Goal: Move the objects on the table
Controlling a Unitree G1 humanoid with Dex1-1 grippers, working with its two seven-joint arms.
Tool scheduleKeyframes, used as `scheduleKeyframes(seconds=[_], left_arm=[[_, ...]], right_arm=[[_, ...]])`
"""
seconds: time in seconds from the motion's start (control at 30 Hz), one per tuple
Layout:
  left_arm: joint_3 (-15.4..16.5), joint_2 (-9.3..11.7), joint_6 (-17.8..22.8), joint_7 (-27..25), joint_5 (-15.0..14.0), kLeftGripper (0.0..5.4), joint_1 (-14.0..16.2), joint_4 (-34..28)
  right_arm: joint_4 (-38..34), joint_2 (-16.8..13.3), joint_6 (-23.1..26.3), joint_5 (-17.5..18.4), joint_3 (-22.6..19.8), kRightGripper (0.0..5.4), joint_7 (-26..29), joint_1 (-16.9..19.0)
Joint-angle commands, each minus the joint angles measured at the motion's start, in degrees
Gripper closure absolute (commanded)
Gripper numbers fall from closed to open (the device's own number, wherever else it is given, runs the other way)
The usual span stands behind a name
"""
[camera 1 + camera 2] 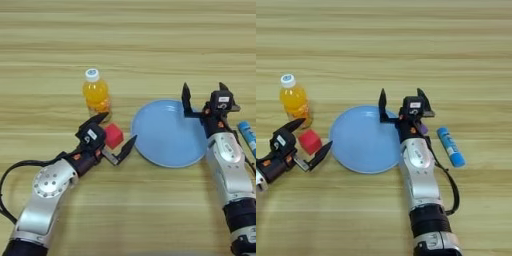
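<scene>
1. Wood-grain table (pixel 150 40) fills both views, its plank streaks running sideways.
2. Furthest left stands the orange-drink bottle (pixel 96 91), upright, white cap on, untouched.
3. Just below it, the left gripper (pixel 114 134) has its fingers spread wide around the red cube (pixel 113 135), apparently lined up to close on it.
4. Next comes the light-blue plate (pixel 167 150), bare.
5. At the plate's right rim the right gripper (pixel 401 106) hovers, fingers parted, holding nothing.
6. Furthest right lies the blue-and-white tube (pixel 451 146).
</scene>
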Motion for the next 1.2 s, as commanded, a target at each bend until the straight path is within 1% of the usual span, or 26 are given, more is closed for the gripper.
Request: scheduleKeyframes(seconds=[0.03,0.2,0.33,0.5,0.7,0.93,1.1,1.2], left_arm=[[1.96,1.86,0.91,0.09,-0.84,0.03,1.58,-1.82],[2.93,2.22,1.09,0.59,-1.05,0.03,1.18,-1.6],[3.52,1.61,2.93,2.28,-0.88,0.03,0.81,-1.19],[4.13,0.49,3.07,5.36,0.19,0.03,-0.54,0.38],[5.15,-0.44,3.9,7.72,-0.44,0.03,-2.29,1.97],[4.96,-1.36,3.66,8.6,-0.3,0.03,-3.89,3.76],[5.16,-1.72,2.56,10.23,1.03,0.03,-5.01,5.18],[5.22,-1.9,2.27,10.5,0.71,0.03,-5.47,5.81]], right_arm=[[0.73,-0.17,0.1,-0.16,-0.1,0.0,-0.34,-1.08],[1.12,-0.18,-0.09,-0.25,-0.08,0.0,-0.37,-1.27],[1.15,-0.11,-0.19,-0.36,-0.12,0.0,-0.59,-1.24],[1.25,-0.11,-0.32,-0.48,-0.18,0.0,-0.71,-1.34],[1.18,-0.09,-0.36,-0.63,-0.14,0.0,-0.8,-1.33],[1.13,-0.1,-0.33,-0.69,-0.09,0.0,-0.81,-1.29],[1.14,-0.05,-0.32,-0.78,-0.05,0.0,-0.88,-1.31],[1.15,-0.03,-0.34,-0.8,-0.04,0.0,-0.91,-1.34]])
